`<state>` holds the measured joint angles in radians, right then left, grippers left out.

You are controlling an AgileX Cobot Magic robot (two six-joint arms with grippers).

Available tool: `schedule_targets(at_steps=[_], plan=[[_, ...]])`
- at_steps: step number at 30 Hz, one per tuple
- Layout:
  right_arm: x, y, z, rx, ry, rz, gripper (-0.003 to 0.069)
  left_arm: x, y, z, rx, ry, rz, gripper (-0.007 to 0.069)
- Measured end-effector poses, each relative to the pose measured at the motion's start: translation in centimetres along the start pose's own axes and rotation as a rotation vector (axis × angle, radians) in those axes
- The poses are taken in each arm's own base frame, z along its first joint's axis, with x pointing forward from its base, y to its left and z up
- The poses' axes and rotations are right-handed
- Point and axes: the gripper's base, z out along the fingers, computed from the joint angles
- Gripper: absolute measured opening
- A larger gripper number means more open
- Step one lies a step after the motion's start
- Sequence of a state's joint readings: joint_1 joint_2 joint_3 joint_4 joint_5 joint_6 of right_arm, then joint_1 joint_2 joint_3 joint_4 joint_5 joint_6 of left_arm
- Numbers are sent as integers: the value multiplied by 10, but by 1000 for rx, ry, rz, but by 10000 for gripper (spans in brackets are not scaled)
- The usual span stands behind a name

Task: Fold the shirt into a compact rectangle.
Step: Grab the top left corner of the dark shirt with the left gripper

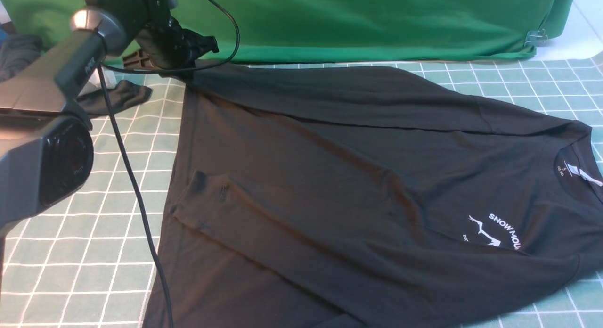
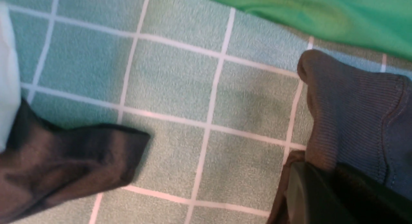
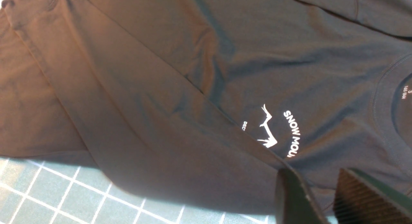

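The black shirt (image 1: 353, 177) lies spread on the green grid mat (image 1: 70, 248), collar and white neck tag (image 1: 584, 175) to the right, its white mountain print (image 1: 499, 229) near the front right. One sleeve is folded across the body. My left gripper (image 1: 202, 47) is at the shirt's far left corner, shut on the ribbed cuff (image 2: 351, 111), which bunches up out of the jaws (image 2: 322, 167). The right gripper (image 3: 313, 172) does not show in the front view. In the right wrist view it hovers open over the shirt (image 3: 161, 88), just beside the print (image 3: 280, 130), near the fabric's edge.
A small black cloth scrap (image 1: 118, 97) lies left of the held corner, also seen in the left wrist view (image 2: 64, 159) next to a white cloth (image 2: 6, 72). A green backdrop cloth (image 1: 353, 21) borders the far edge. The left arm's cable (image 1: 132, 186) hangs over the mat.
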<state>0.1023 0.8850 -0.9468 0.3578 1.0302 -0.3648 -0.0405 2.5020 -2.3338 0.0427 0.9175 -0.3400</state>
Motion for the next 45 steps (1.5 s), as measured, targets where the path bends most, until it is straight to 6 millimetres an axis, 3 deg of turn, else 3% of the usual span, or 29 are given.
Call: schedule_targets(at_steps=[20,28,31,40,45], plan=[[0,0,0,0,1,0,202,3,-2,0,23,36,-22,48],[0,0,0,0,1,0,206,4,-3,0,32,43,-30,230],[0,0,0,0,1,0,209,5,-3,1,35,49,-33,258],[2,1,0,-7,20,0,218,23,-3,14,37,199,-64,133],[2,1,0,-8,22,0,218,27,-6,13,65,250,-89,141]])
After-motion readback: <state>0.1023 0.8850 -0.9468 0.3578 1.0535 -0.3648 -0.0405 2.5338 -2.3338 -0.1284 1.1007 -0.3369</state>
